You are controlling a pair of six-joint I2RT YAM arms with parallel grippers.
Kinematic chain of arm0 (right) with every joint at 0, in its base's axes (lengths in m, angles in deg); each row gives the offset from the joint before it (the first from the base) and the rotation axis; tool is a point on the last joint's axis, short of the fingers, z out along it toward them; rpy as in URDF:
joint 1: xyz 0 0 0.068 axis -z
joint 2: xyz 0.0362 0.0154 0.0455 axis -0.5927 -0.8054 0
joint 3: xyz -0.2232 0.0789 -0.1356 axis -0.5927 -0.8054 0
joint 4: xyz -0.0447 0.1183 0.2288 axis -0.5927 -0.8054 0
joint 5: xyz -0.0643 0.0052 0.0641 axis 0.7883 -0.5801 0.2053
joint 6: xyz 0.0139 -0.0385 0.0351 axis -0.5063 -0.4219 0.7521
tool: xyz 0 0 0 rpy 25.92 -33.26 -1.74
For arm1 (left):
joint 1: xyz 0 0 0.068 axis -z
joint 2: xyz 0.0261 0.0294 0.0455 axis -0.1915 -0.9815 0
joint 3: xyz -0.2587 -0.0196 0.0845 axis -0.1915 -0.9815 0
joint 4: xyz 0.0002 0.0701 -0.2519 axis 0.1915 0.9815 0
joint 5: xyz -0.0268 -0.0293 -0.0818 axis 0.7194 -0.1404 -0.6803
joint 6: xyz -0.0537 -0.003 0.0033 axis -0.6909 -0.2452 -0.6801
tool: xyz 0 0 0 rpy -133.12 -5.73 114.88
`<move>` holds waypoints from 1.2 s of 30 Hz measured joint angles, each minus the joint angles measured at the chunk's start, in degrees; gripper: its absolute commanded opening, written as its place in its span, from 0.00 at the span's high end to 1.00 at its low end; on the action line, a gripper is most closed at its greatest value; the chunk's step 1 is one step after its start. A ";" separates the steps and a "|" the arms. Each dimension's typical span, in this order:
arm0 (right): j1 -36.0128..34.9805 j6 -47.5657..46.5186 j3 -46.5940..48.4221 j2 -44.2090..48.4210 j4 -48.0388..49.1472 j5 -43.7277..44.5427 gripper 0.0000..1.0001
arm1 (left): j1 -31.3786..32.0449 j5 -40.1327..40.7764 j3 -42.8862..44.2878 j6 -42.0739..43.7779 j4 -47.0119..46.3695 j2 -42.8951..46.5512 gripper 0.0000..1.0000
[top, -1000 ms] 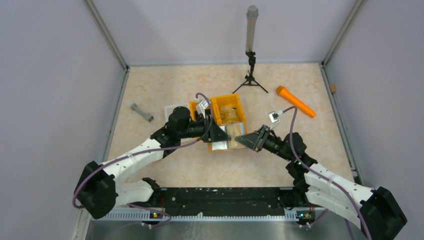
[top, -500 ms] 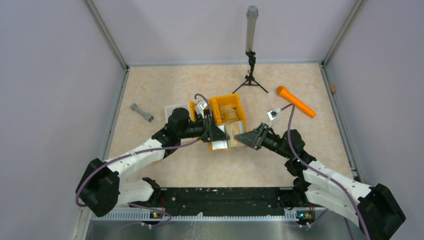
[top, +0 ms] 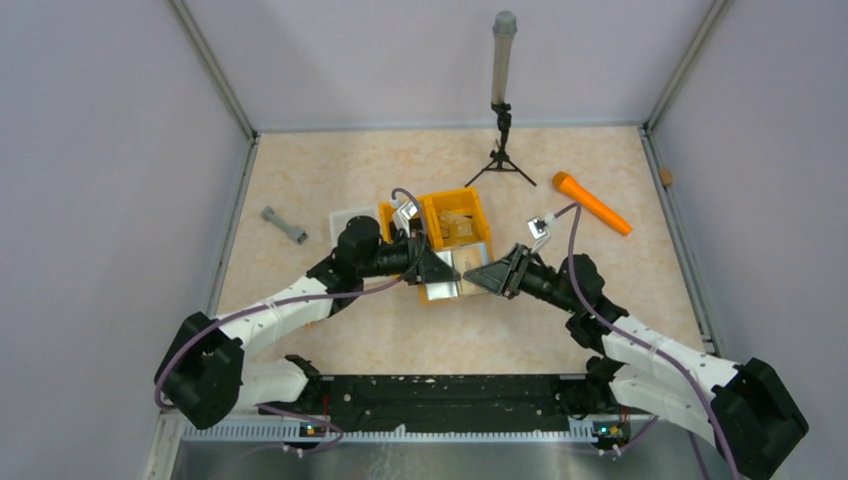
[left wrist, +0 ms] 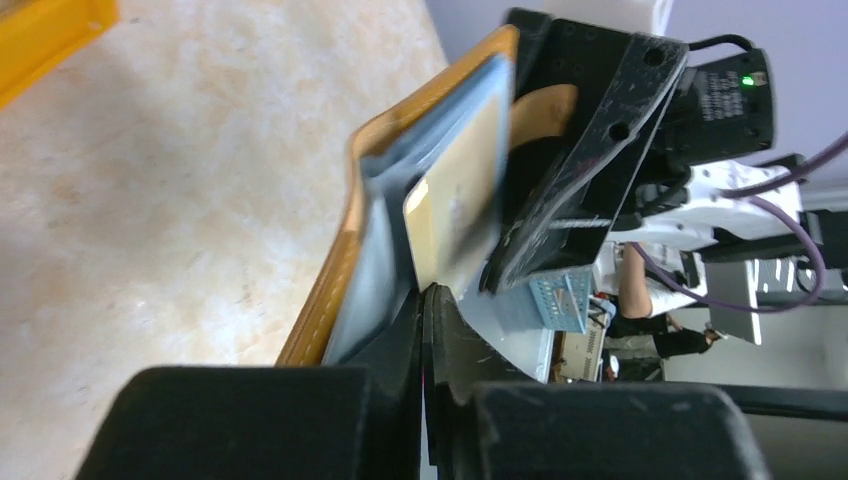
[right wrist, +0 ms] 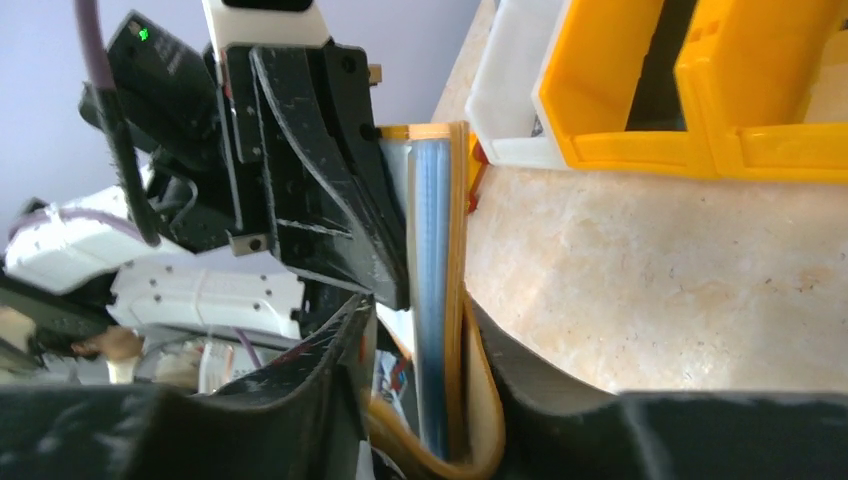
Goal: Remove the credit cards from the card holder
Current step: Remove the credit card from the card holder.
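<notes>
Evidently, left fingers (left wrist: 398,345) pinched shut on a credit card (left wrist: 455,212), right fingers (right wrist: 565,392) partly spread astride the upright card holder (right wrist: 457,250)

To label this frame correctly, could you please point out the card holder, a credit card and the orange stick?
card holder (left wrist: 352,190), left wrist view, on its tan outer edge.
credit card (left wrist: 455,205), left wrist view, on its pale face.
orange stick (top: 593,203), top external view, middle of its shaft.
</notes>
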 measured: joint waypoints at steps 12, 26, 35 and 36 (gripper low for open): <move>-1.03 1.44 0.09 2.95 1.77 -2.56 0.40 | 0.04 -2.51 -0.94 0.33 -2.51 3.87 1.00; -0.74 4.24 -1.14 5.88 3.48 0.52 0.74 | -1.99 -4.55 -2.73 0.02 -3.96 6.47 1.00; -0.63 4.22 -1.38 6.43 1.57 1.88 1.00 | -2.62 -5.49 -3.87 -1.42 -6.01 6.47 0.76; -0.63 4.22 -1.46 6.43 1.64 1.86 1.00 | -2.64 -5.57 -3.93 -1.46 -6.16 6.47 0.69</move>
